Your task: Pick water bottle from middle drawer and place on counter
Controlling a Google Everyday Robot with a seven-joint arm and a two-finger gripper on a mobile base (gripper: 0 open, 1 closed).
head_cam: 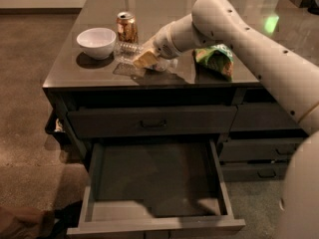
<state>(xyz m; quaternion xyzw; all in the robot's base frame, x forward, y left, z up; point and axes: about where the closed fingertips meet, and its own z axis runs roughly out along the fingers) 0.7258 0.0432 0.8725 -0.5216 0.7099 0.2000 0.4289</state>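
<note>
Nothing readable here: the gold-brown can [126,27] has some print, but I can't make out a brand, and the same goes for the green snack bag [215,59].

Count on the counter [164,4]: one white bowl [96,41], one can just behind and right of it, and one snack bag off to the right. There's also one water bottle [125,49] (clear and ribbed, can't make out its label band). The bottle lies sideways, just in front of the can and right beside the bowl, low over the counter's front half. I can't tell if it's actually touching the surface.

The hand [143,59] reaches in from the right on the white arm [234,29], with its tan fingers clamped around the bottle's middle.

Below, the middle drawer [149,180] is pulled wide open. The top drawer [152,123] above it is closed, and there are narrower drawers [259,158] to the right.
</note>
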